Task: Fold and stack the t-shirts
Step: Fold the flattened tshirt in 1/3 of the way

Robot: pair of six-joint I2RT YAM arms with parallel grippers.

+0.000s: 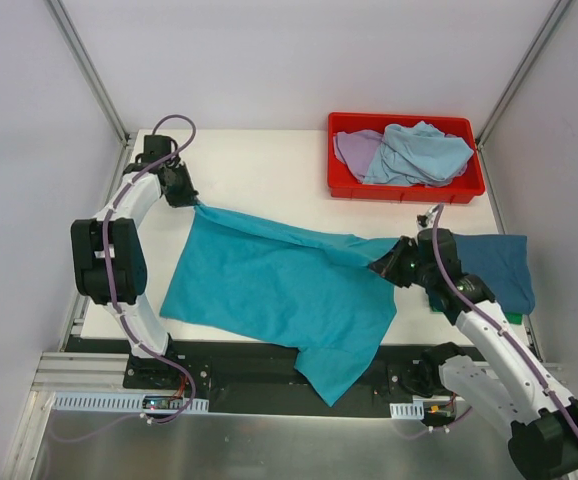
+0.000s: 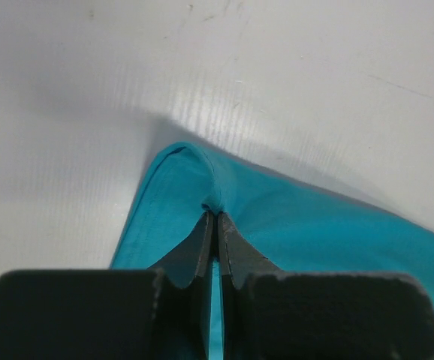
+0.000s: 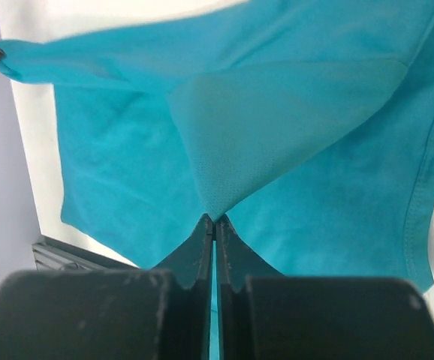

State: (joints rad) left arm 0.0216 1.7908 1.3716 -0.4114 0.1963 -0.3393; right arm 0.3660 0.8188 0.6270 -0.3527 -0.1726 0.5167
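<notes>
- Right gripper (image 3: pixel 214 219) and left gripper (image 2: pixel 214 213), jaws each pinching the teal shirt (image 1: pixel 269 290) stretched across the table (image 1: pixel 269 165).
- Overhead only: red bin (image 1: pixel 406 191) of shirts (image 1: pixel 414 150), folded blue shirt (image 1: pixel 499 262) beside right arm (image 1: pixel 489 320).

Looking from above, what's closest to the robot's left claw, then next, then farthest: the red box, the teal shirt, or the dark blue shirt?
1. teal shirt, pinched in the left gripper itself.
2. red bin, far right corner.
3. dark blue shirt, at the right edge.
</notes>
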